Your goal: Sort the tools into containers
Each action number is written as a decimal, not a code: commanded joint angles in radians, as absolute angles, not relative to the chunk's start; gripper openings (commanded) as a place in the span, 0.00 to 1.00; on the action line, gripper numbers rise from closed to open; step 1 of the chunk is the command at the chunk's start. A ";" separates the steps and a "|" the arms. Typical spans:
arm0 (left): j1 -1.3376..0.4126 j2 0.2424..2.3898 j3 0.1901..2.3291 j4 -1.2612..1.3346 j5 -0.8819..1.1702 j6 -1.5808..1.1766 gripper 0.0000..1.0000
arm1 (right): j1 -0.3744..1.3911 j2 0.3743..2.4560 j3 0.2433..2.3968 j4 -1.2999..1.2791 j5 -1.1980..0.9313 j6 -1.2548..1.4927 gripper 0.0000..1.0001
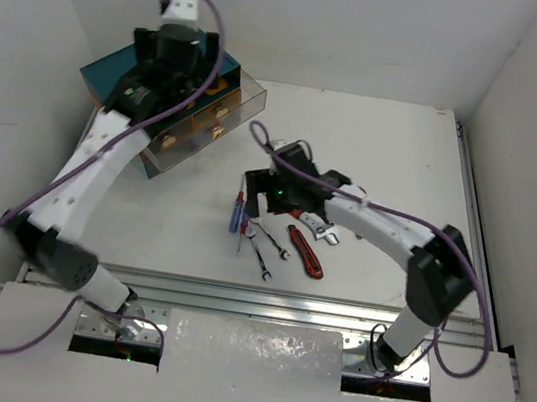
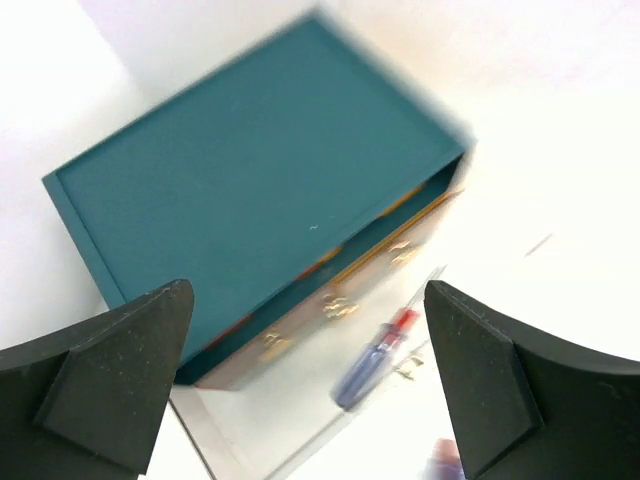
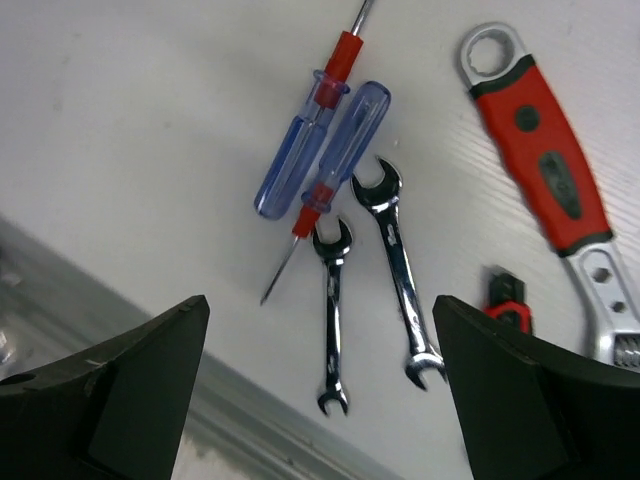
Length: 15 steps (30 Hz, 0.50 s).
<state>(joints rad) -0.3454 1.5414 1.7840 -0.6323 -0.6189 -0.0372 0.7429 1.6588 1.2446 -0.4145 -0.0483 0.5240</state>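
The left gripper (image 2: 310, 395) hangs with its black fingers (image 2: 110, 370) spread wide and nothing between them. Directly beneath it is the flat teal top of a boxy mini cabinet (image 2: 250, 190). Along the cabinet's near, right-hand edge run amber drawer fronts with tan knobs (image 2: 335, 305). Just beyond them lies a blurred blue-handled screwdriver with a red collar (image 2: 375, 355); I cannot tell whether it rests in an open drawer.

The right gripper (image 3: 320, 395) is also parted and empty, above the white table (image 3: 130, 120). Straight below its gap lie two small silver open-end wrenches (image 3: 332, 320), side by side. Just ahead of them, two clear-blue screwdrivers with red collars (image 3: 345, 135) lie touching, pointing opposite ways. Off to the right finger's side lies a red-and-black-handled adjustable wrench (image 3: 540, 150), apart from the others.
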 commanded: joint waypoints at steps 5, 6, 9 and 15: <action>-0.347 1.028 1.447 -0.453 -0.365 -0.232 1.00 | 0.882 1.906 1.407 -0.419 0.325 0.673 0.69; -0.347 0.969 1.392 -0.448 -0.361 -0.236 1.00 | 0.882 1.928 1.437 -0.423 0.325 0.689 0.66; -0.347 0.910 1.329 -0.452 -0.342 -0.233 1.00 | 0.882 1.994 1.483 -0.436 0.339 0.698 0.48; -0.347 0.900 1.261 -0.491 -0.353 -0.212 1.00 | 0.881 2.085 1.561 -0.460 0.341 0.704 0.38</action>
<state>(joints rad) -0.3454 0.8726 1.2984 -0.4721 -0.3794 -0.2111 0.8833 2.0636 1.4845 -0.4595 0.3016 0.6811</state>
